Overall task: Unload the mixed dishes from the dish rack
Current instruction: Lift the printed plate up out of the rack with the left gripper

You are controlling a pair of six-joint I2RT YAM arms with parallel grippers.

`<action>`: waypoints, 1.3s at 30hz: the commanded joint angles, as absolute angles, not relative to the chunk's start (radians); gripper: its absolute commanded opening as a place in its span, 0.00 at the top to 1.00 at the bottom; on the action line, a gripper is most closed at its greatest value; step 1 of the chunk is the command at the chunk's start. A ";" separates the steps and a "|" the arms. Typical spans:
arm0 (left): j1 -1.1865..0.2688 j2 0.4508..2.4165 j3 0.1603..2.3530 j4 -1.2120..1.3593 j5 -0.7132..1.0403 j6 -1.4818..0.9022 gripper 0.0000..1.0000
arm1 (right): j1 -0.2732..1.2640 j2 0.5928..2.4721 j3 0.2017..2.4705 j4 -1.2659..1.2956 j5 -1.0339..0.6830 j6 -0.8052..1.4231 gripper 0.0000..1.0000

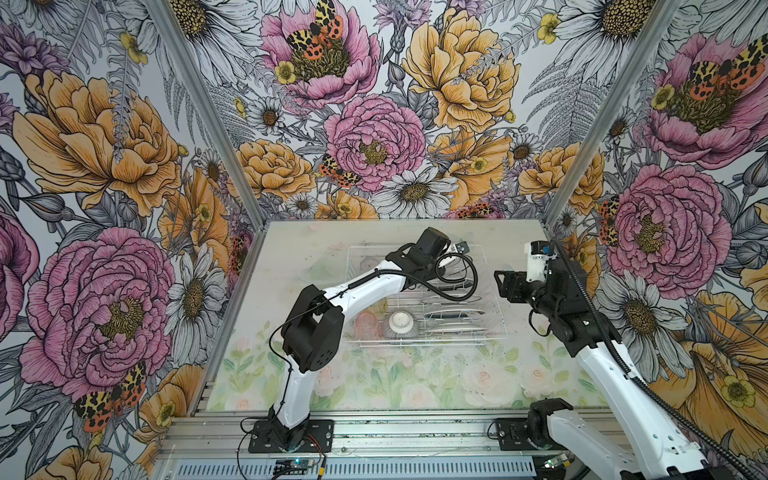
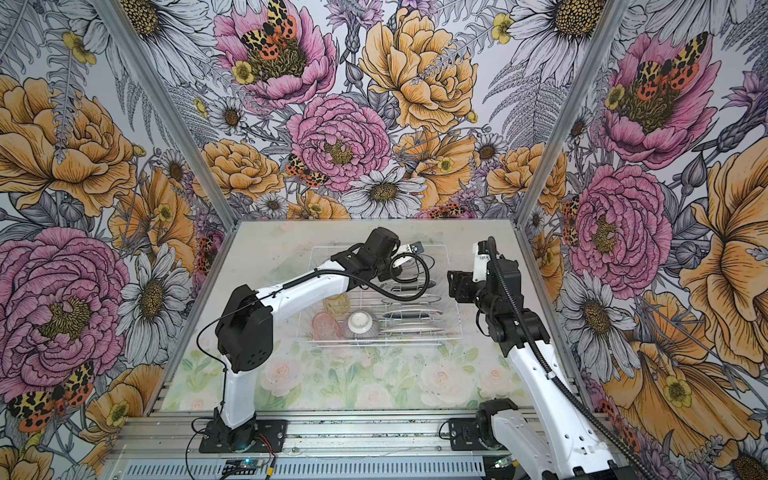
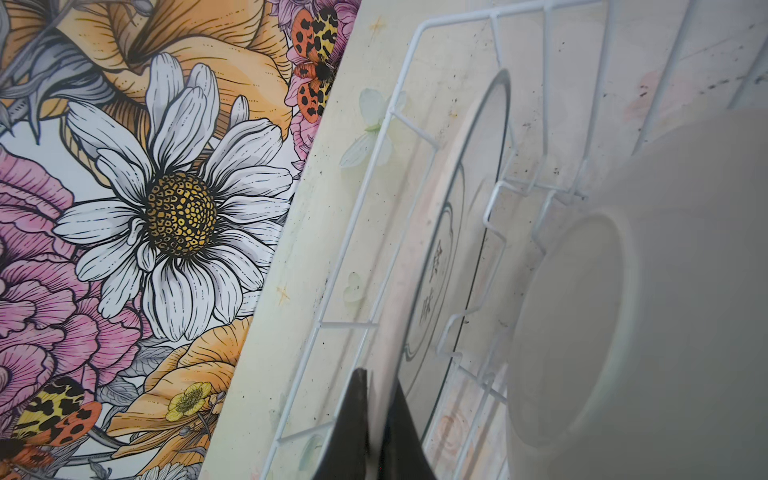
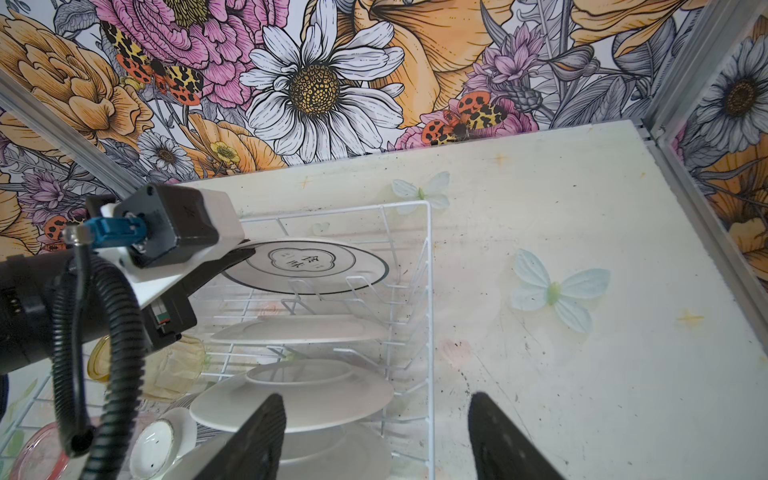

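1. Plates [image 1: 453,314], bowl [image 1: 401,322] and glasses [image 1: 368,326] all sit in the rack [image 4: 428,291] on the table [image 4: 582,395]. The far plate [image 4: 307,266], with printed characters, stands in the back slot.
2. Left gripper [image 3: 378,380] is clamped shut on that plate's rim, so I'd say it's pulling plate number one.
3. Right gripper [image 4: 376,401] hangs empty, fingers spread, just beside the rack.
4. Next move, my guess: lift straight up past the prongs [image 3: 490,199] before swinging out, or it snags.

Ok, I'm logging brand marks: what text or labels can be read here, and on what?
"食味", as best I can read it: printed in the middle of the far plate, which stands in the dish rack.
Small mark on the left wrist camera housing: too small to read.
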State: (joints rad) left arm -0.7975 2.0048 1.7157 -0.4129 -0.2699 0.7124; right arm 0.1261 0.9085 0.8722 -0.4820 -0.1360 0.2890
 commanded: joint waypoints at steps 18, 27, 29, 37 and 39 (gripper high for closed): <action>-0.747 1.703 1.752 -0.401 -0.277 0.522 0.99 | 0.111 0.902 0.889 -0.476 -0.199 0.301 0.30; -0.683 1.635 1.795 -0.498 0.074 0.195 1.00 | 0.070 0.902 0.890 -0.389 -0.507 0.365 0.35; -0.657 1.625 1.783 -0.497 0.177 0.095 1.00 | 0.066 0.907 0.885 -0.349 -0.605 0.385 0.36; -0.507 1.559 1.546 -0.184 0.569 -0.341 1.00 | 0.060 0.905 0.861 -0.233 -0.769 0.461 0.41; -0.490 1.547 1.494 -0.107 0.608 -0.412 1.00 | 0.057 0.904 0.850 -0.208 -0.781 0.478 0.41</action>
